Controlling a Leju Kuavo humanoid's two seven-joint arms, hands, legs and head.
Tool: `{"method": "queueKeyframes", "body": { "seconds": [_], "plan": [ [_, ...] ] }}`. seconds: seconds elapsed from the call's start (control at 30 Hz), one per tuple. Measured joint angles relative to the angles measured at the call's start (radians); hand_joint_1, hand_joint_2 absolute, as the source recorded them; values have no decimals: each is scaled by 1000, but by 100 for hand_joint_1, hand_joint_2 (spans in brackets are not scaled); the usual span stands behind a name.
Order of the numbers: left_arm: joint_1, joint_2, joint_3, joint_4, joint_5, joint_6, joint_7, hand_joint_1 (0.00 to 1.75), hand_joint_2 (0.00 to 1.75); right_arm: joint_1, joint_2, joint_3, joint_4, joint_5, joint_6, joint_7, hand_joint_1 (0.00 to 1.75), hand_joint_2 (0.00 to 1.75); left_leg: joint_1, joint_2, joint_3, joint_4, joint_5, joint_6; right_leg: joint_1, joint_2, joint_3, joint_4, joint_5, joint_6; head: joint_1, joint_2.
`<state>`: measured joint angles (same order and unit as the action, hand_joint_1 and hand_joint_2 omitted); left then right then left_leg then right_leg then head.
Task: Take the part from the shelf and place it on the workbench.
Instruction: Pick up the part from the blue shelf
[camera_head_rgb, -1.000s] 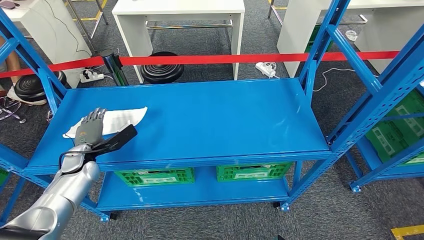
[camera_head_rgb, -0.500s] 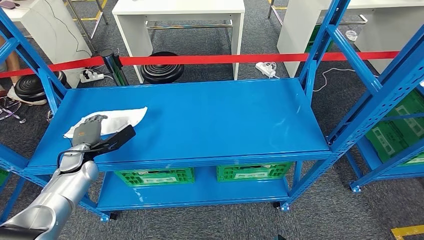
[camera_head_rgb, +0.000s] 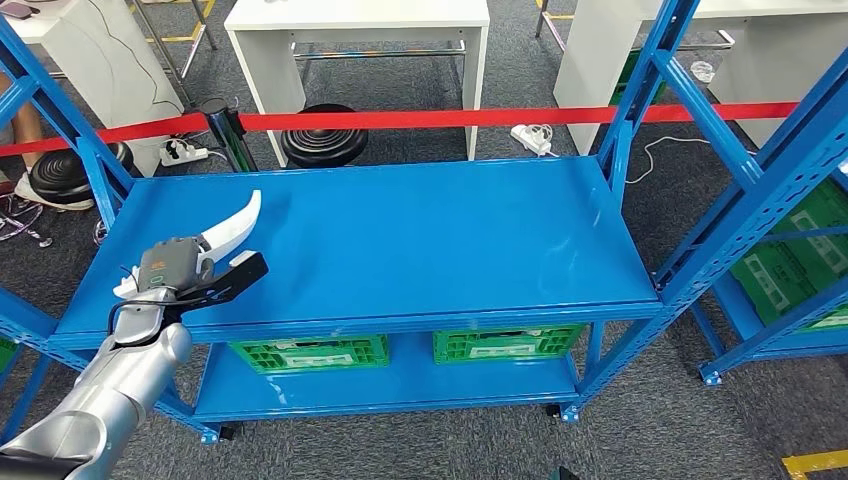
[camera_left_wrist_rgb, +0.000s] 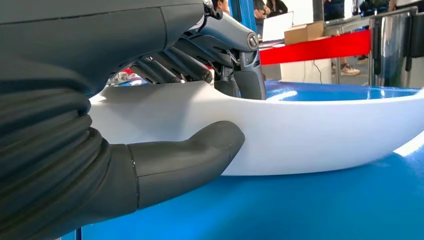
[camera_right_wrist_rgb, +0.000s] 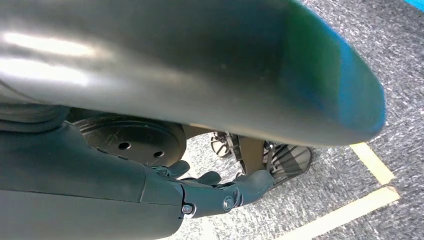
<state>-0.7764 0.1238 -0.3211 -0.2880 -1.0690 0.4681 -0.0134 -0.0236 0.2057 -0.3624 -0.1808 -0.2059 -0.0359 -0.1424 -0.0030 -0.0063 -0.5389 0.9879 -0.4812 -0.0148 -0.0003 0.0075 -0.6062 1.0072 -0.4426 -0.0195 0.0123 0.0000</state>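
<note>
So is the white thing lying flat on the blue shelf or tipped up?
Tipped up. The left hand grips the white part, whose far end points upward above the blue shelf.

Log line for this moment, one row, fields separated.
left hand: grips white part | part: tilted up off blue shelf | right hand: hanging, fingers open, holds nothing

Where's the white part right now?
In the head view, the white part sits at the blue shelf's left end, held by the left hand, tip tilted up.
</note>
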Motion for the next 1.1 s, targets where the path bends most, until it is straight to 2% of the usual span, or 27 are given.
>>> {"method": "queueKeyframes", "body": {
  "seconds": [0.53,0.6,0.73,0.9,0.97,1.1],
  "plan": [
    [4,13,1,1,-15,30,-3,175,175,0,-3,0,0,-3,-10,-8,0,0,0,0,1,0,0,0,0,0,1,0,0,0,0,0],
    [7,15,2,1,-22,67,-21,175,175,0,-4,0,0,-2,-10,-10,0,0,0,0,1,0,0,0,0,0,1,0,0,0,0,0],
    [27,23,12,-25,-100,203,-53,175,175,0,-4,0,0,4,-9,-12,0,0,0,0,1,0,0,0,0,0,1,0,0,0,0,0],
    [53,28,48,-104,-176,231,-56,175,175,0,-5,0,0,7,-8,-12,0,0,0,0,1,0,0,0,0,0,1,0,0,0,0,0],
    [64,25,63,-133,-180,232,-87,175,175,0,-5,0,0,6,-8,-12,0,0,0,0,1,0,0,0,0,0,1,0,0,0,0,0],
    [78,-17,165,-220,-150,232,-281,175,175,-1,-6,0,0,-1,-5,-13,0,0,0,-2,1,1,0,0,0,-2,1,0,0,0,0,0]
  ]
}}
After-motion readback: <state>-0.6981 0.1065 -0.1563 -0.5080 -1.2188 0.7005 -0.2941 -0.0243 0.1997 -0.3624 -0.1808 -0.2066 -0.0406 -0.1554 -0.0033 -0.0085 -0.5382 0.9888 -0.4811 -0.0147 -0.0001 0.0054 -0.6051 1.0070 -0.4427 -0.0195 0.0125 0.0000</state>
